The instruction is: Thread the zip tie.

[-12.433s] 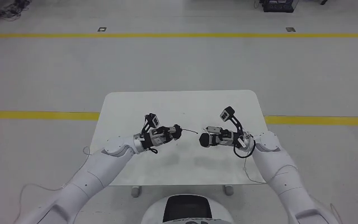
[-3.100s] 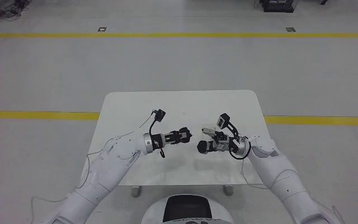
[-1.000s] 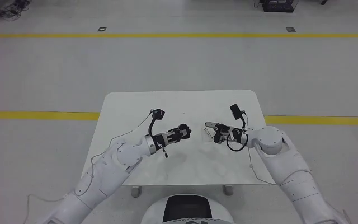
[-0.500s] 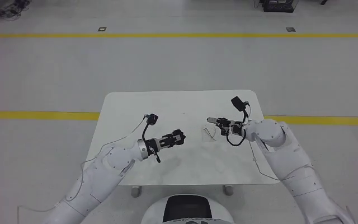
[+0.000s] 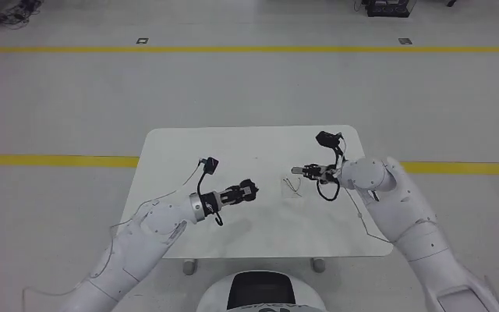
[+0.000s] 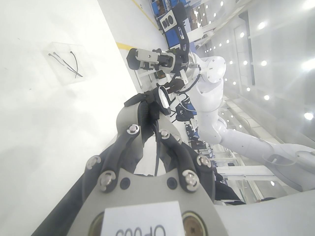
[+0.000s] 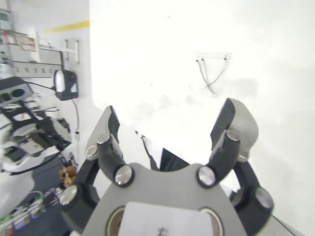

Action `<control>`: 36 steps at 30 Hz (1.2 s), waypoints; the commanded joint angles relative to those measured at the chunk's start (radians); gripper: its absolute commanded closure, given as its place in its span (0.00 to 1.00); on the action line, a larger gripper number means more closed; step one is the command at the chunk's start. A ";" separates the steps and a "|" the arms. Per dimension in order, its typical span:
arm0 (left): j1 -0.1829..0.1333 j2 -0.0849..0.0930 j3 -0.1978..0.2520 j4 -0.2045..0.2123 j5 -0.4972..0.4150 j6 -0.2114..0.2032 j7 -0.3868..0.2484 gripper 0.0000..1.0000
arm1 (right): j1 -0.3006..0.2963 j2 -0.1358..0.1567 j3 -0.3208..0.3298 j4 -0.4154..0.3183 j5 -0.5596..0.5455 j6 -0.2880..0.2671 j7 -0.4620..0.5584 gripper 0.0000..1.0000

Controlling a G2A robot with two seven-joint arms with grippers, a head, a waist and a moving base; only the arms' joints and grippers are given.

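Table: white top (image 5: 234, 148), both arms held over it.
Left gripper (image 6: 147, 100): fingers pressed together on the zip tie (image 6: 156, 148), a thin black strand running back between them toward the palm.
Right gripper (image 7: 169, 106): jaws spread wide, nothing between them.
Spare ties (image 6: 64, 63): three black ones, crossed, in a clear tray (image 6: 83, 60) between the two grippers, near the right one.

2 glossy white arms (image 5: 140, 242), black cables (image 7: 76, 116); grey right hand (image 7: 169, 104) with black ribbed pads (image 7: 114, 121), silver screws (image 7: 125, 173).
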 commanded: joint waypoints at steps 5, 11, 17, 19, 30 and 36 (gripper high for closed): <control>0.022 0.007 -0.018 -0.017 -0.005 0.000 -0.025 1.00 | 0.087 -0.012 -0.102 0.067 -0.143 -0.068 0.065 0.00; 0.013 0.011 -0.015 -0.036 0.077 0.000 -0.036 1.00 | 0.091 -0.012 -0.105 0.072 -0.156 -0.058 0.064 0.00; 0.012 0.009 -0.008 -0.036 0.090 0.013 -0.021 1.00 | 0.090 -0.012 -0.128 0.081 -0.200 -0.098 0.063 0.00; 0.010 0.007 0.001 -0.036 0.094 0.013 -0.018 1.00 | 0.108 -0.015 -0.147 0.101 -0.215 -0.159 0.075 0.00; 0.042 0.015 -0.013 -0.016 0.084 0.017 -0.005 1.00 | 0.271 -0.078 -0.314 0.285 -0.270 -0.311 0.073 0.00; 0.046 0.016 -0.012 -0.015 0.085 0.026 0.005 1.00 | 0.343 -0.134 -0.413 0.415 -0.267 -0.361 0.021 0.00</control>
